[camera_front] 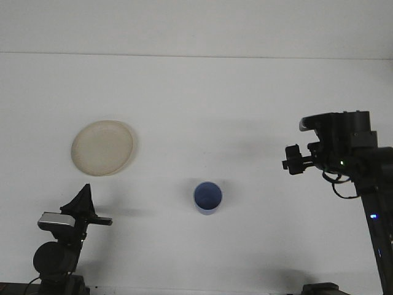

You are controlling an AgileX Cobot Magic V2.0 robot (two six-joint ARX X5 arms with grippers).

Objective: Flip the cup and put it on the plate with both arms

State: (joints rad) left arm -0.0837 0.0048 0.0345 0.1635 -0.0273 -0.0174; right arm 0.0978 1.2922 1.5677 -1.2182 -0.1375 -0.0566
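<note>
Cup [208, 197] upright, mouth up, between plate [102, 147] and right hand [291, 166]; right hand slightly nearer; both hands' spread unclear.

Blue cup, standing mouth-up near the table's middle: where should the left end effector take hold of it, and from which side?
Probably by the rim. The blue cup stands upright with its mouth open to the camera, so one finger could go inside the wall and one outside. Coming from above on its left side suits the left end effector, and that is also the side the plate lies on.
</note>
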